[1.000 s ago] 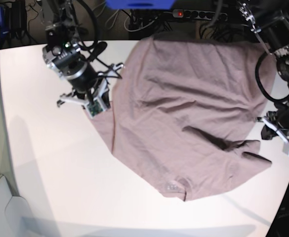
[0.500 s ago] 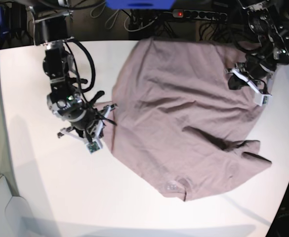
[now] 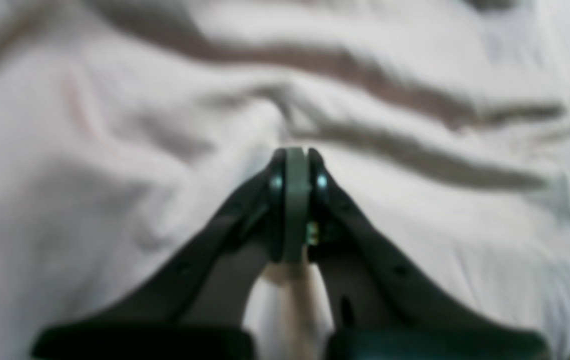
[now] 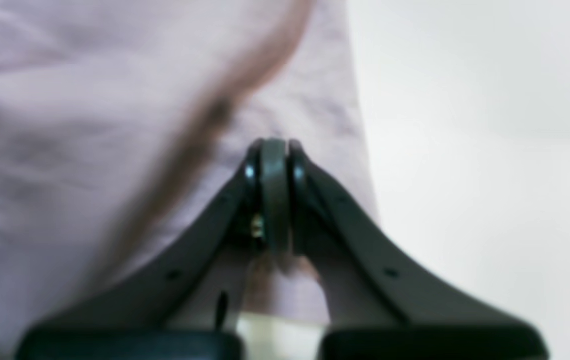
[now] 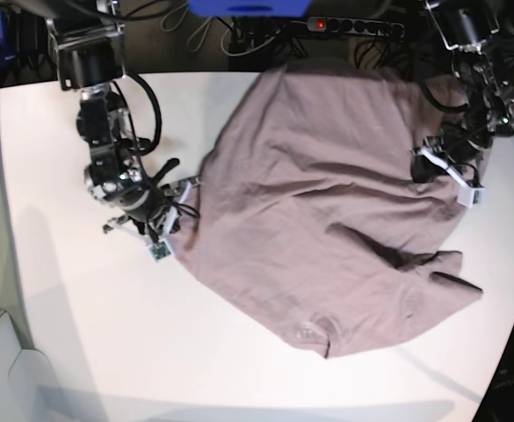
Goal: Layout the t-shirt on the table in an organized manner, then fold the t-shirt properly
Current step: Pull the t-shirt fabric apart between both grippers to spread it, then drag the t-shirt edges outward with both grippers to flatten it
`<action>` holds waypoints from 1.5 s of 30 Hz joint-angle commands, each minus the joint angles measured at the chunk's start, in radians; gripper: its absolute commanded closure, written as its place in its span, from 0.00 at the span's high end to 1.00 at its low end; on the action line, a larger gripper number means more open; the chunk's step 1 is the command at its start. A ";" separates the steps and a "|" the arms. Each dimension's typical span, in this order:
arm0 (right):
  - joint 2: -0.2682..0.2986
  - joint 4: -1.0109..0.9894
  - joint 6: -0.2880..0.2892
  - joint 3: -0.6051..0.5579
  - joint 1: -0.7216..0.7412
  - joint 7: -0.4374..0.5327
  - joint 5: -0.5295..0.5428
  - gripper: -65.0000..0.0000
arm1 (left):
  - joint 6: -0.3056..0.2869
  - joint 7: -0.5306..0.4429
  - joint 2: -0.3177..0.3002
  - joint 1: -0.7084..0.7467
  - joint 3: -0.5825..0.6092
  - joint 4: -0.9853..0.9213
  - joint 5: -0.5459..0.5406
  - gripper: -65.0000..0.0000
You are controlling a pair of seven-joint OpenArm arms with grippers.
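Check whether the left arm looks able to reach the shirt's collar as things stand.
Probably yes: the collar lies exposed at the shirt's near edge with nothing on it, though the shut left claw sits over the far side.

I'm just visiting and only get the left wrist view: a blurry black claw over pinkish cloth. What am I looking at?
Observer: A t-shirt lying wrinkled on a white table.
Operator: Where's the other arm?
Observer: At the shirt's opposite edge. The right claw is shut, with bare table beside the cloth.
Operator: Is the shirt folded?
Observer: No. It is spread out, and the collar faces the base camera.
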 commanded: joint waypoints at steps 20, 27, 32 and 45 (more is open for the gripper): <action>0.071 0.563 -0.003 -0.138 -0.568 -0.048 -0.015 0.00 | 0.026 -0.169 -0.068 -0.619 0.123 -0.346 0.316 0.01; 0.092 0.678 -0.003 -0.012 -0.534 -0.039 -0.012 0.00 | 0.026 0.081 -0.066 -0.563 0.120 -0.052 0.210 0.01; 0.092 0.669 -0.003 0.043 -0.398 -0.048 -0.010 0.00 | 0.037 0.259 -0.048 -0.330 0.121 0.222 0.083 0.01; -0.150 0.311 -0.001 -0.019 0.003 -0.050 -0.009 0.00 | 0.028 0.146 0.007 0.156 -0.005 0.353 0.126 0.00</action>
